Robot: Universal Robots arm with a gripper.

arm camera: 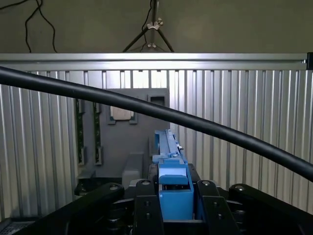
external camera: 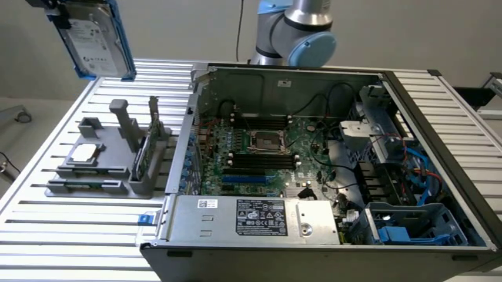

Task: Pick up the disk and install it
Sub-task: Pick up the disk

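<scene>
The disk (external camera: 93, 41), a silver-grey drive with a white label in a bright blue carrier, hangs high above the slatted table at the exterior view's far left, tilted slightly. My gripper (external camera: 56, 7) grips it from above, at the frame's top edge. In the wrist view my gripper (arm camera: 175, 203) is shut on the disk (arm camera: 168, 161), whose blue carrier stands edge-on between the black fingers (arm camera: 146, 205). The open computer case (external camera: 182, 147) lies to the exterior view's right of the disk, with blue drive bays (external camera: 415, 226) at its near right corner.
A grey holder (external camera: 102, 176) on the table (external camera: 70, 229) below the disk carries a small silver chip (external camera: 84, 154) and a green card (external camera: 145, 155). The arm's base (external camera: 302, 29) stands behind the case. A black cable (arm camera: 146, 110) crosses the wrist view above the grey holder (arm camera: 127, 142).
</scene>
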